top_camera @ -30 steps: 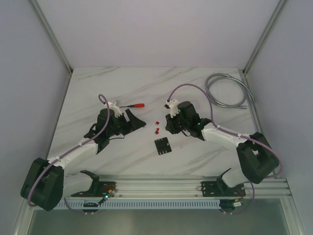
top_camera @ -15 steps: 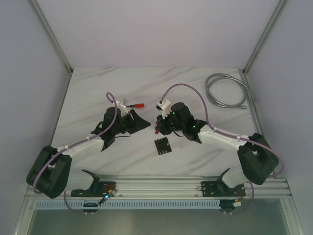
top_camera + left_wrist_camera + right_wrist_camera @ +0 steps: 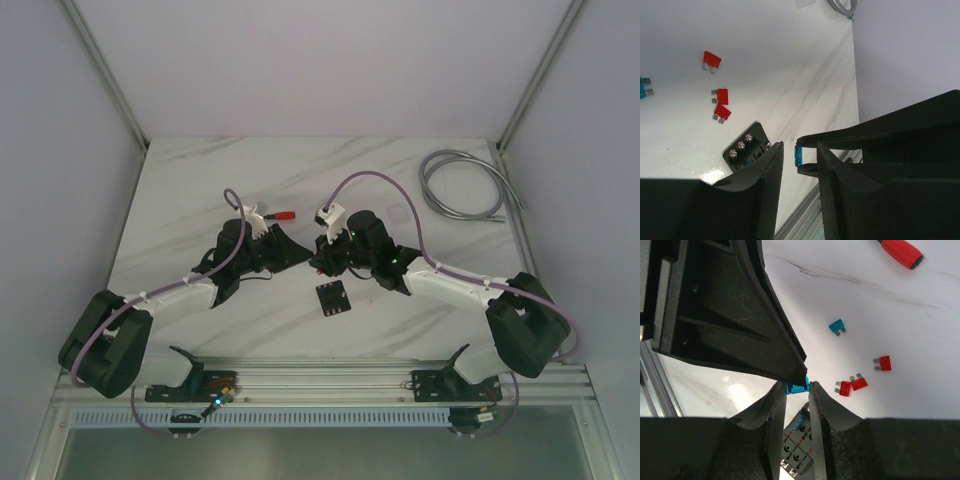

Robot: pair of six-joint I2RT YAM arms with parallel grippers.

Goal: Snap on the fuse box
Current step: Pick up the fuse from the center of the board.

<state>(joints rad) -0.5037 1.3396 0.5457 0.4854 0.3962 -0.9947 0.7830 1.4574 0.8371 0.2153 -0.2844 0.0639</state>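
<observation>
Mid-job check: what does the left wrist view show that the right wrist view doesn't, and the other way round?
Only the left wrist view: the grey cable at its top edge. Only the right wrist view: the red screwdriver handle. Both show the blue fuse pinched in the right gripper, the left gripper close up against it with jaws apart, the fuse box on the table beneath, three red fuses and a loose blue fuse.

Three red fuses (image 3: 883,362), three blue fuses (image 3: 837,327) — one box (image 3: 331,299).
</observation>
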